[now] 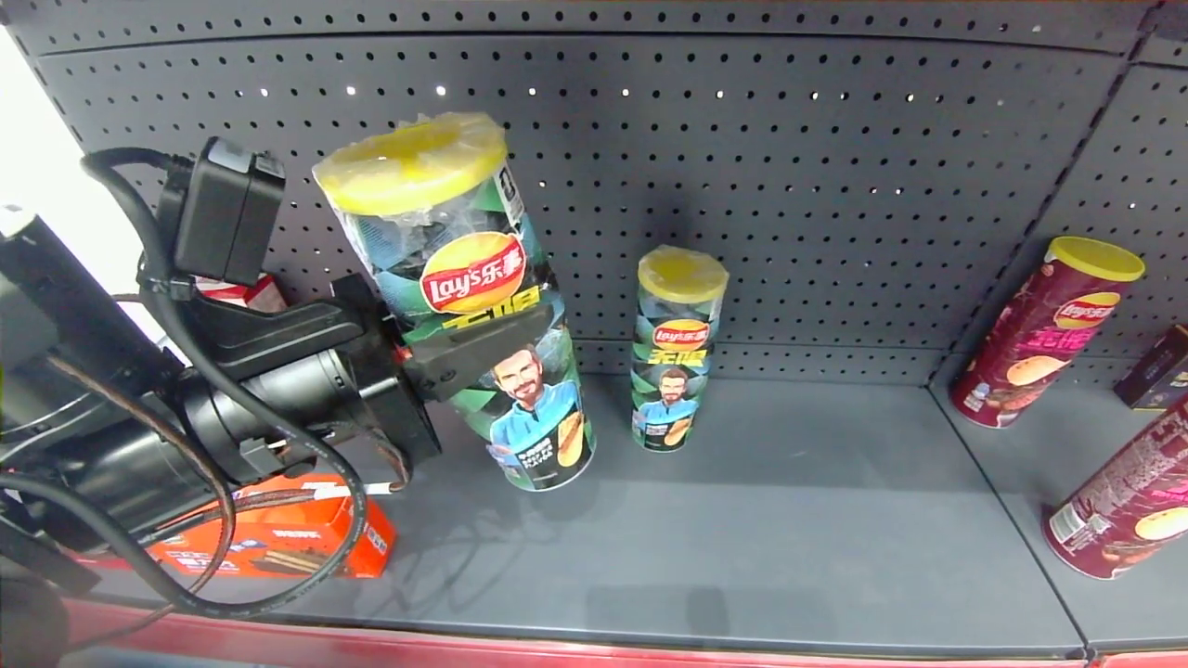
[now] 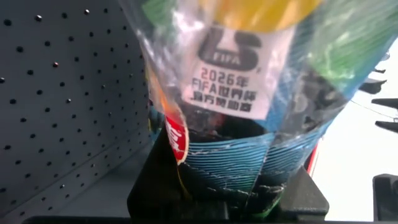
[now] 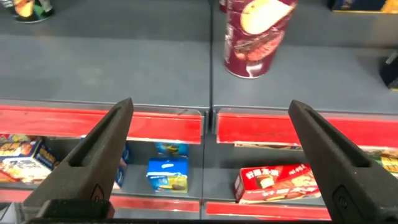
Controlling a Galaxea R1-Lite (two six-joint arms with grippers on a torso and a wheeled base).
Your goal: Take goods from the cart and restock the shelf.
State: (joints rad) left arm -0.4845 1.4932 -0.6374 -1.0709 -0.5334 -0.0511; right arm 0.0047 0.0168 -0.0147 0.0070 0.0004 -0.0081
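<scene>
Restocking, placement step: left hand [image 1: 464,353] clamped on tall green-and-blue cardboard crisp canister with yellow plastic lid [image 1: 534,408], tilted, base low over dark grey metal shelf [image 1: 789,520] beneath the hand; next, likely: stand upright, release; right hand [image 3: 211,107] wide open, empty.

I count two green chip cans with yellow lids: the near green chip can [image 1: 464,306] toward the shelf's [image 1: 798,547] left edge and the far green chip can [image 1: 677,353] by its back edge. There are two maroon cans, the rear maroon can [image 1: 1044,334] and the front maroon can [image 1: 1128,501], both toward the right edge. One orange box [image 1: 278,543] sits at the front left corner, and one dark box [image 1: 1155,371] at the right edge. On the lower shelf [image 3: 155,202] I can make out one blue box [image 3: 166,174] and one red box [image 3: 277,183].
</scene>
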